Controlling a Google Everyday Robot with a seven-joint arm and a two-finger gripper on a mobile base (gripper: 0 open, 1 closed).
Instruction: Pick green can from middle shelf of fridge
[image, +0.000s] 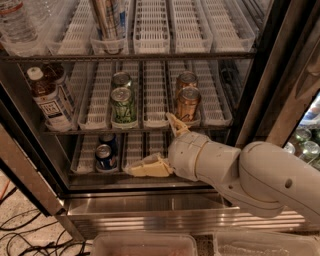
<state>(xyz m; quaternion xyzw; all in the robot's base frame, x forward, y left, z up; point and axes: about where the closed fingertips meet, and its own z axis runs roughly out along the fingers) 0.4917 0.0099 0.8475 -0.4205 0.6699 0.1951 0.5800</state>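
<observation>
The bulky white arm (260, 175) reaches in from the lower right, its cream two-finger tool (149, 143) splayed wide and empty, just below and right of the bright green drink can (123, 105), which stands upright, silver lid up, at the front of the dark wire middle shelf (155, 100) of the steel-framed fridge (150, 211).

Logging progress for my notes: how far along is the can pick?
Done: the arm is at the steel-framed display fridge. In hand: the cream two-finger gripper, open and empty, sits below and right of the bright green drink can. Left: grasp it and lift it off the middle wire shelf.
</observation>
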